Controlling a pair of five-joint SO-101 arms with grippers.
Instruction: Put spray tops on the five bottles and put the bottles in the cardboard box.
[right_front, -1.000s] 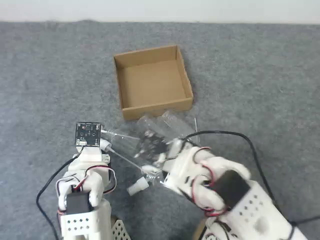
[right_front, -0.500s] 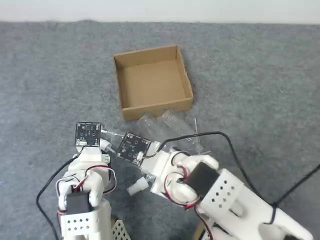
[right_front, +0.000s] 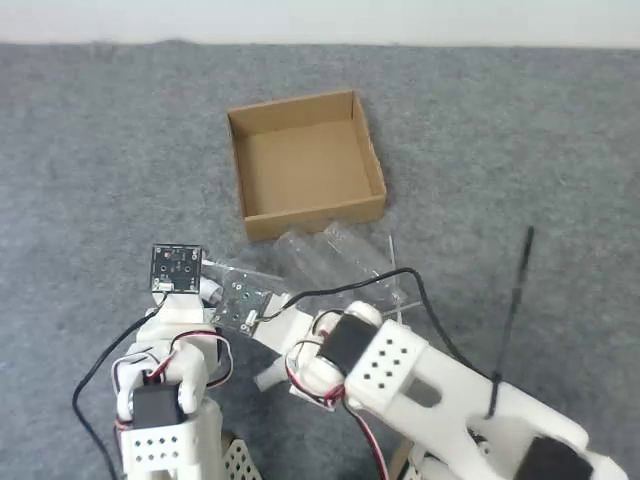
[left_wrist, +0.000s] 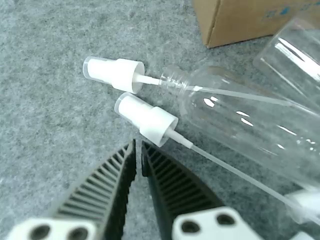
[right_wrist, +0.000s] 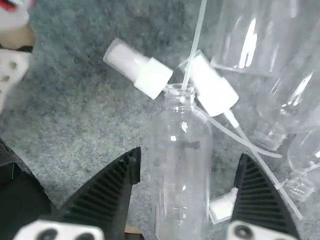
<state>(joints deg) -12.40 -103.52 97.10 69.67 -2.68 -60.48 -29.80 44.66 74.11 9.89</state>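
Observation:
The open cardboard box (right_front: 305, 165) stands at the back with nothing in it. Several clear bottles (right_front: 335, 255) lie just in front of it. My right gripper (right_wrist: 190, 159) is open, its jaws on either side of one lying clear bottle (right_wrist: 182, 145) whose neck holds a spray tube. Two white spray tops (right_wrist: 137, 67) (right_wrist: 215, 90) lie by that neck. My left gripper (left_wrist: 138, 150) is shut and holds nothing, close to a loose spray top (left_wrist: 147, 120) with a long tube. A second spray top (left_wrist: 114, 74) sits at the mouth of a bottle (left_wrist: 240, 125).
Grey carpet covers the table (right_front: 520, 150). The right arm (right_front: 400, 380) lies across the bottle pile, close beside the left arm (right_front: 170, 370). One spray top (right_front: 275, 374) lies between the arms. A black cable (right_front: 515, 300) loops up to the right.
The right arm has swung left over the bottles, toward the left arm. The left arm has not moved.

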